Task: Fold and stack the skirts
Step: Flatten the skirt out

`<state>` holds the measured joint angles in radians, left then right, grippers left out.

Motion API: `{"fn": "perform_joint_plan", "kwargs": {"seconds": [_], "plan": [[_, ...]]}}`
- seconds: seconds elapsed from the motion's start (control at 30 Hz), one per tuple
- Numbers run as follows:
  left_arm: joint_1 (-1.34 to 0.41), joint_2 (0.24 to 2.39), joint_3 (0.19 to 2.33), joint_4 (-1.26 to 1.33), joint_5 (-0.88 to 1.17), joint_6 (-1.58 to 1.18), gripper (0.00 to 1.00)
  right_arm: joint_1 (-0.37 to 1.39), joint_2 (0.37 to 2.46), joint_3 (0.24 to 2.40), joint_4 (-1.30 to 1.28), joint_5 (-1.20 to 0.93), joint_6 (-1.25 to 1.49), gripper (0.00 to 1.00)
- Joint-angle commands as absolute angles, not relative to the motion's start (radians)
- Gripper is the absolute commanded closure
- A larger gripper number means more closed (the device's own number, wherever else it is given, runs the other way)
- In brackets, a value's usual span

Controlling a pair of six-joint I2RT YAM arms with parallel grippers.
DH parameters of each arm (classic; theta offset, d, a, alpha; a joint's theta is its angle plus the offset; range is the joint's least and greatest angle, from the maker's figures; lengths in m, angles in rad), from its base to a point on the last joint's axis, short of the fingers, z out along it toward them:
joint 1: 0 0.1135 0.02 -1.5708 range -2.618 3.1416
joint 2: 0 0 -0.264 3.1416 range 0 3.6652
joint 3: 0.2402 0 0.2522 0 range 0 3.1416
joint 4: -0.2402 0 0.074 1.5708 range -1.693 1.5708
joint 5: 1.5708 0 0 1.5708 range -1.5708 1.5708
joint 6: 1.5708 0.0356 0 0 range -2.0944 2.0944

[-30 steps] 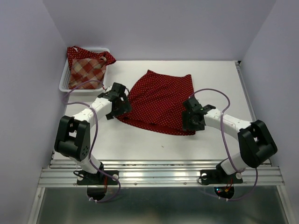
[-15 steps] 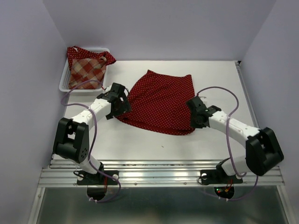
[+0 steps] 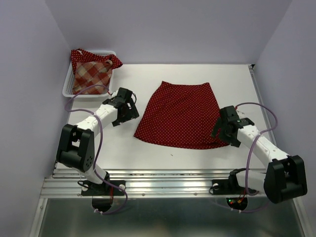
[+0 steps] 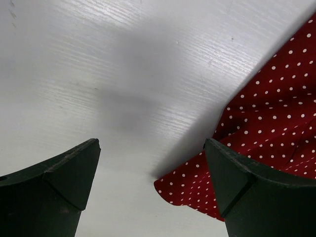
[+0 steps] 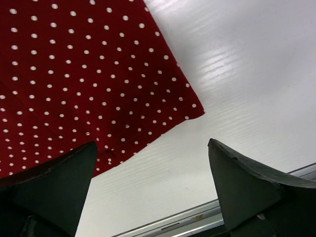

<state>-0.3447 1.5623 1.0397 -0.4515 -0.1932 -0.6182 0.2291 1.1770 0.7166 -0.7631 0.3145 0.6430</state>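
Polka-dot skirt: a dark red polka-dot skirt (image 3: 180,116) lies spread flat in the middle of the counter (image 3: 237,84), narrow waist toward the far side and wide hem toward the arms.
Skirt's look: mostly smooth, a single flat shape; the near left corner of the hem looks slightly rumpled in the left wrist view.
Left gripper: the left gripper (image 3: 131,111) sits low just off the skirt's left edge with its jaws spread wide and nothing between them; from its wrist camera the left finger (image 4: 54,182) is over bare counter and the right one is over the dotted hem corner.
Right gripper: the right gripper (image 3: 221,133) is at the skirt's near right corner, jaws wide apart and holding nothing; its wrist camera shows the pointed corner of the cloth lying flat below.
Near edge: a metal rail (image 5: 197,217) shows past the right gripper's fingers.
Basket: a white mesh basket (image 3: 65,93) stands at the far left corner of the counter, well apart from the spread skirt.
Plaid skirt: the plaid skirt (image 3: 91,74) fills the basket in a loose heap.
Second dotted skirt: a second dotted skirt (image 3: 79,55) is bunched along the basket's far side, partly under the plaid one.
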Motion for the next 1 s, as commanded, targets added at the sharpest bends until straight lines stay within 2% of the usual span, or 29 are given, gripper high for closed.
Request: {"fn": "perform_joint_plan", "kwargs": {"seconds": [0.0,0.23,0.43,0.5,0.67,0.7,0.97], "plan": [[-0.339,1.549,1.022,-0.427,-0.18,-0.609,0.01,0.224,1.183,0.811,-0.759,0.273,0.591,0.0],[-0.357,1.493,0.919,-0.308,-0.029,-0.592,0.01,0.224,1.109,0.793,-0.614,0.037,0.436,0.01],[-0.377,1.488,0.842,-0.224,0.041,-0.614,0.04,0.224,1.239,0.755,-0.597,0.078,0.446,0.05],[-0.382,1.494,0.83,-0.204,0.064,-0.614,0.16,0.224,1.259,0.747,-0.581,0.074,0.446,0.13],[-0.4,1.517,0.801,-0.147,0.098,-0.618,0.36,0.224,1.316,0.75,-0.564,0.135,0.477,0.26],[-0.402,1.523,0.799,-0.146,0.1,-0.618,0.38,0.224,1.333,0.753,-0.569,0.141,0.488,0.28],[-0.41,1.546,0.781,-0.149,0.077,-0.617,0.38,0.224,1.388,0.761,-0.613,0.215,0.532,0.78]]}}
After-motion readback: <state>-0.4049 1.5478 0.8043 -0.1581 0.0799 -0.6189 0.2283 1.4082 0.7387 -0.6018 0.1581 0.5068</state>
